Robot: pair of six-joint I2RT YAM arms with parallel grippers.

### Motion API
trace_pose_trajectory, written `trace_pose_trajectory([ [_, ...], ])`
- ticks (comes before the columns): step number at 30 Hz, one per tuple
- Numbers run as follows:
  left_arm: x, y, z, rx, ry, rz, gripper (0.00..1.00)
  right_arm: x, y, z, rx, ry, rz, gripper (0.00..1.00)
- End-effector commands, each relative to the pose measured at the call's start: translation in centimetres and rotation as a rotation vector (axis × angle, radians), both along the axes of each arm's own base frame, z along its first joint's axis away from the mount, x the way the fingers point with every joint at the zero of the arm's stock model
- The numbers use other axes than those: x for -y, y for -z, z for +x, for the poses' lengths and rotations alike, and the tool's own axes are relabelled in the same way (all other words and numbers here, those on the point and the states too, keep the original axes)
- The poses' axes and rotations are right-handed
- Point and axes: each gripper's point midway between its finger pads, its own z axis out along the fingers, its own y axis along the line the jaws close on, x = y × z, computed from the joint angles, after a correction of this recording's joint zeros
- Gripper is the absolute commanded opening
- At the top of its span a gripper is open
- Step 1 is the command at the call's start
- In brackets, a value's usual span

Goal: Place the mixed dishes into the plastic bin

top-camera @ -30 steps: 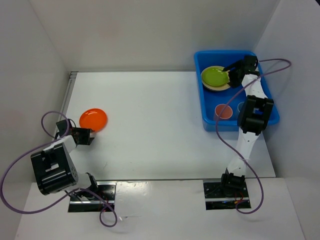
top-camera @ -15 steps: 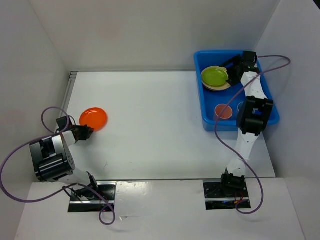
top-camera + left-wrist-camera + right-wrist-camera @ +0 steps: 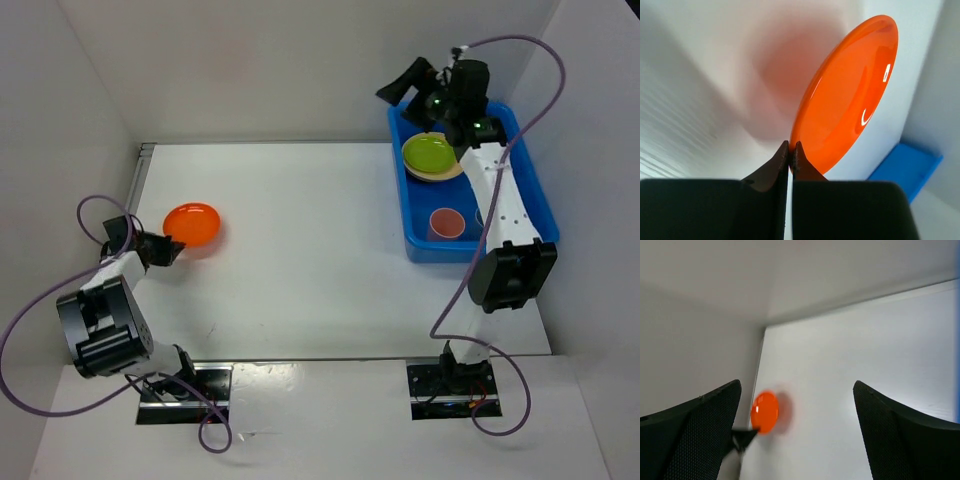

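We count one dish still outside the bin (image 3: 450,251).
Left claw (image 3: 790,148) pinches the orange plate (image 3: 850,95), well left of the bin; right claw (image 3: 796,390) stands wide over it.

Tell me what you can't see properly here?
- Top view: the right arm covers part of the bright blue plastic bin's floor.
- Top view: the lime green round plate hides most of the beige plate beneath.
- Left wrist view: the white table is smeared by blur.
- Right wrist view: the glossy orange round plate is tiny and blurred.
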Motion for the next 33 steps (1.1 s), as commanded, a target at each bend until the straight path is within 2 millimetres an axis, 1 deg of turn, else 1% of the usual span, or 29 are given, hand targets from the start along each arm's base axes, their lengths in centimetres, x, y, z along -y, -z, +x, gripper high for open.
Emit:
trace_pose_trajectory([
  [1,3.0,-6.4,1.4,0.153,0.184,0.025,0.0,-7.4,3.9,-3.5,-0.045,-0.369,-0.062,0.96],
  [2,4.3,-7.2,1.5,0.172,0.235,0.018,0.0,-10.6,5.4,-5.3,-0.087,-0.473,-0.06,0.96],
  [3,5.5,-8.7,1.6,0.216,0.293,0.017,0.0,-12.5,7.0,-6.3,-0.127,-0.536,-0.061,0.95],
  [4,6.3,-9.2,1.5,0.223,0.34,0.036,0.0,-14.2,8.0,-7.4,-0.151,-0.591,-0.064,0.95],
  [5,7.5,-10.8,1.8,0.258,0.388,0.062,0.0,-17.4,9.2,-9.6,-0.175,-0.674,-0.084,0.94],
  [7,9.0,-11.8,1.5,0.268,0.456,0.091,0.0,-20.0,10.0,-11.3,-0.193,-0.721,-0.103,0.94],
  [8,10.5,-12.6,1.3,0.29,0.506,0.104,0.0,-21.9,10.5,-13.0,-0.202,-0.771,-0.109,0.94],
  [10,11.8,-12.7,0.6,0.287,0.556,0.113,0.0,-23.6,11.7,-14.1,-0.238,-0.816,-0.102,0.94],
  [11,12.4,-13.4,0.3,0.307,0.571,0.121,0.0,-24.2,11.6,-14.8,-0.238,-0.841,-0.097,0.94],
  [12,13.2,-13.4,-0.1,0.308,0.602,0.124,0.0,-25.3,12.6,-15.8,-0.265,-0.864,-0.098,0.94],
  [13,13.7,-13.3,-0.3,0.301,0.615,0.118,0.0,-25.8,12.6,-16.2,-0.265,-0.877,-0.099,0.94],
  [14,14.1,-13.6,-0.5,0.315,0.635,0.133,0.0,-26.2,13.5,-16.7,-0.287,-0.889,-0.104,0.94],
  [15,14.8,-13.4,-0.9,0.307,0.666,0.134,0.0,-27.1,13.3,-17.4,-0.274,-0.912,-0.106,0.94],
  [16,15.2,-14.4,-0.8,0.329,0.675,0.143,0.0,-27.2,14.3,-18.0,-0.3,-0.92,-0.111,0.94],
  [18,16.0,-14.7,-1.1,0.34,0.719,0.153,0.0,-28.4,14.6,-18.8,-0.307,-0.932,-0.091,0.94],
  [19,16.1,-14.8,-1.2,0.343,0.725,0.147,0.0,-28.2,14.8,-19.1,-0.308,-0.932,-0.091,0.94],
  [20,16.6,-15.1,-1.4,0.353,0.739,0.149,0.0,-28.6,15.0,-19.6,-0.321,-0.938,-0.084,0.94],
  [21,16.9,-15.2,-1.5,0.359,0.752,0.137,0.0,-28.5,14.7,-19.4,-0.31,-0.924,-0.091,0.94],
  [22,17.3,-15.3,-1.7,0.363,0.768,0.128,0.0,-28.7,15.3,-19.8,-0.32,-0.922,-0.102,0.94],
  [23,17.9,-15.7,-2.1,0.379,0.791,0.12,0.0,-28.7,15.4,-20.2,-0.32,-0.919,-0.111,0.94],
  [24,17.9,-15.7,-2.1,0.379,0.791,0.12,0.0,-28.6,15.6,-19.8,-0.317,-0.895,-0.124,0.94],
  [25,18.4,-16.1,-2.4,0.393,0.807,0.116,0.0,-28.2,15.9,-20.0,-0.324,-0.881,-0.134,0.94],
  [26,18.4,-16.1,-2.4,0.393,0.808,0.116,0.0,-27.8,15.2,-20.1,-0.314,-0.864,-0.132,0.94],
  [27,18.7,-16.4,-2.6,0.402,0.816,0.118,0.0,-27.4,15.5,-19.8,-0.315,-0.83,-0.152,0.94],
  [29,18.9,-16.8,-2.9,0.417,0.832,0.108,0.0,-27.1,15.0,-20.0,-0.302,-0.822,-0.154,0.94],
  [31,19.6,-17.1,-3.2,0.432,0.852,0.089,0.0,-26.9,15.8,-20.4,-0.326,-0.831,-0.155,0.94],
  [32,20.1,-17.2,-3.5,0.438,0.876,0.075,0.0,-27.1,15.6,-20.2,-0.314,-0.831,-0.151,0.94],
  [33,20.2,-17.4,-3.4,0.444,0.871,0.071,0.0,-27.1,15.9,-20.2,-0.315,-0.831,-0.152,0.91],
])
